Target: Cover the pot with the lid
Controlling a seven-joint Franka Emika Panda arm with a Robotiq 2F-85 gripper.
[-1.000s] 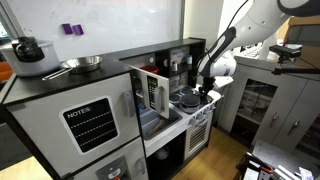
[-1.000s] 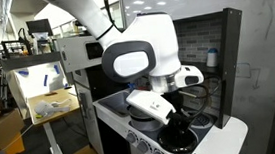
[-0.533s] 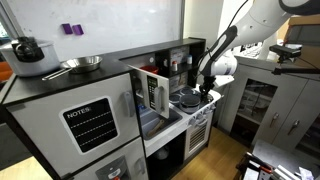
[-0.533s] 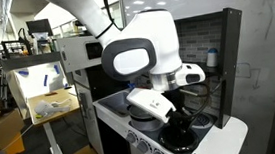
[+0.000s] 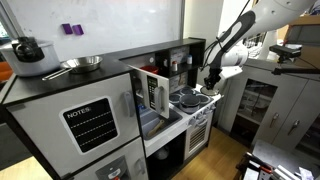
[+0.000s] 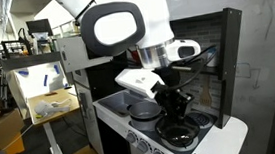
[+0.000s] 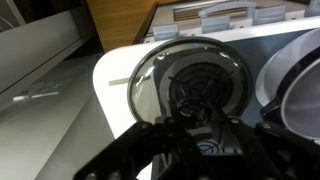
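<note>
Hand [image 6: 176,104]: hovering right of centre in an exterior view; its fingers are partly closed on the lid.
Pot [image 6: 179,136]: dark inside, beside the hand on the white stove surface [image 6: 233,135].
Lid [image 6: 140,110]: clear glass disc, held in the hand, uncovered pot apart.

Ext views share toy stove [image 5: 197,122], wrist cam close, facing down

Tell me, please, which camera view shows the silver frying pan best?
An exterior view shows it best: the frying pan lies in plain sight on the dark counter top, near the large whitish pot, though small. The remaining views, the wrist view included, do not show it.
</note>
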